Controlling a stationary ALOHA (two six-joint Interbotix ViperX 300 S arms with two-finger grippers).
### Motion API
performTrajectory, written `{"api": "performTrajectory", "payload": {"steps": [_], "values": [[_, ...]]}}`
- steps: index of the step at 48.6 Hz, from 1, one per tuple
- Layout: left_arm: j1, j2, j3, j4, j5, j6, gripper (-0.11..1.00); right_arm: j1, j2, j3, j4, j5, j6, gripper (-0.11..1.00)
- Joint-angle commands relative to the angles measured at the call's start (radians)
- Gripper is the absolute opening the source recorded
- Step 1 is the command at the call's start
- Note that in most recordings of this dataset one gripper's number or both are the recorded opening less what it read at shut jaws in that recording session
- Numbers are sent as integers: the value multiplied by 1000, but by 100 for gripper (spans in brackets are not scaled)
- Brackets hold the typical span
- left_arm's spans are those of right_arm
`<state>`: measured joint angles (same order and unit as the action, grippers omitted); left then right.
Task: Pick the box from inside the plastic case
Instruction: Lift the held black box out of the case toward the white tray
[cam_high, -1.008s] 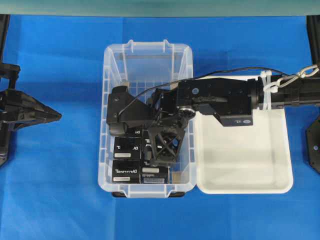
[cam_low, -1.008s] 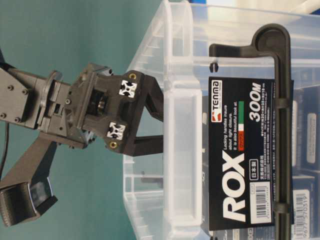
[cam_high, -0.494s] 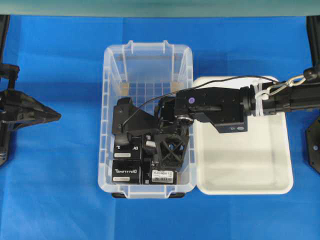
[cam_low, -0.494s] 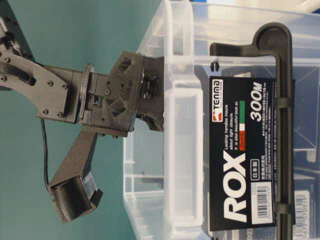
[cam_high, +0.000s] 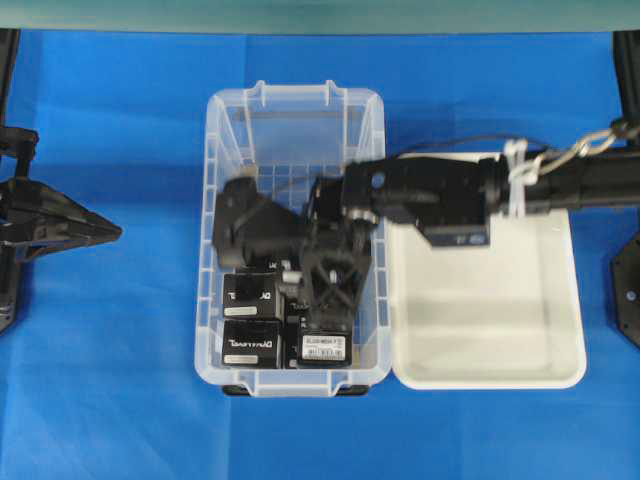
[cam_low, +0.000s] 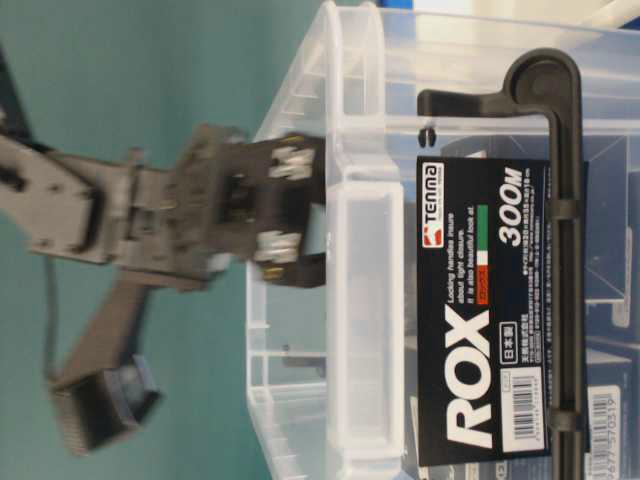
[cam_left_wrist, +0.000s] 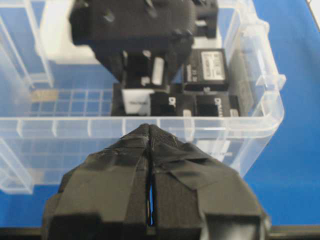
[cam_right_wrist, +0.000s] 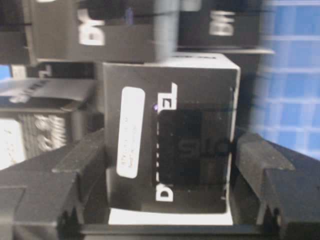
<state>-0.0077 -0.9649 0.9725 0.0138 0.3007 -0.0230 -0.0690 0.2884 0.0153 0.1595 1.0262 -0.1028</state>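
Our right gripper (cam_right_wrist: 167, 165) sits down inside the large clear plastic case (cam_high: 215, 200) with its two black fingers (cam_right_wrist: 75, 165) standing on either side of one small black cuboid box with white lettering and a white sticker label (cam_right_wrist: 170, 130). In the right wrist view the fingers flank the box's side faces closely, yet we cannot tell whether they already press it or stand a hair off, so we treat the grip as not yet made. The box stands among its look-alikes (cam_high: 253, 343) toward the near end of the case, with a neighbour just beside it on the left of the wrist view.

To do this step well, we judge that we should keep the box centred between the fingers, close evenly on the two opposite side faces, and let neither fingertip catch the neighbouring box. Only once it is firmly gripped should we lift, straight up, clear of the case rim (cam_high: 383, 230).

Our left gripper (cam_left_wrist: 150, 165) waits outside the case above the blue cloth (cam_high: 110, 380), its taped fingers pressed together on nothing
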Motion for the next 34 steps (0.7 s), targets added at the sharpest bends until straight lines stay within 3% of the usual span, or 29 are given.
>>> {"api": "performTrajectory", "payload": {"steps": [1,19,27,34], "values": [[0,5,-15,2,-6,2,-4,-35,-41,-58,3,26,-5,64],[2,3,-14,2,-5,2,-4,-138,-212,-152,5,238,-17,64],[0,3,-14,3,-5,2,-4,-183,-331,-72,8,348,-29,64],[2,3,-11,3,5,2,-4,-221,-465,83,25,351,-38,64]]}}
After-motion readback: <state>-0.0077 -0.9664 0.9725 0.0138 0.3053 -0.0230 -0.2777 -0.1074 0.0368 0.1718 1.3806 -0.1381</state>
